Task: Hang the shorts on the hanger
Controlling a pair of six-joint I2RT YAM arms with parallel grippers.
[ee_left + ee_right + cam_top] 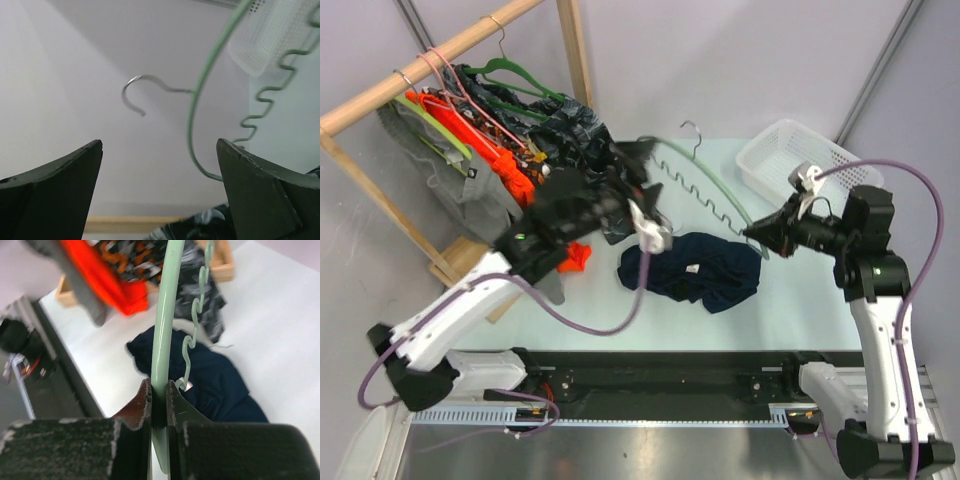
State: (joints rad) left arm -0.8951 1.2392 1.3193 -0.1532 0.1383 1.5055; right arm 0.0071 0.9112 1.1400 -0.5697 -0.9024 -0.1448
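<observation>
Now, right fingers point(177, 412) clenched on hanger point(162, 315), left fingers point(65, 175) released; shorts point(705, 270) on table point(790, 310), white basket point(790, 160) nearby

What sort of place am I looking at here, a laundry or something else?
Probably a robotics lab, staged like a laundry corner: two robot arms bolted to a table, a wooden rack of clothes standing on it, and bare walls all round.

A: The hanger point(161, 330) looks smooth and a little glossy; its hook point(137, 76) is bare shiny metal wire.
B: Yes. The shorts point(710, 272) are soft matt cloth, and the rail point(430, 65) is plain unpainted wood.
</observation>
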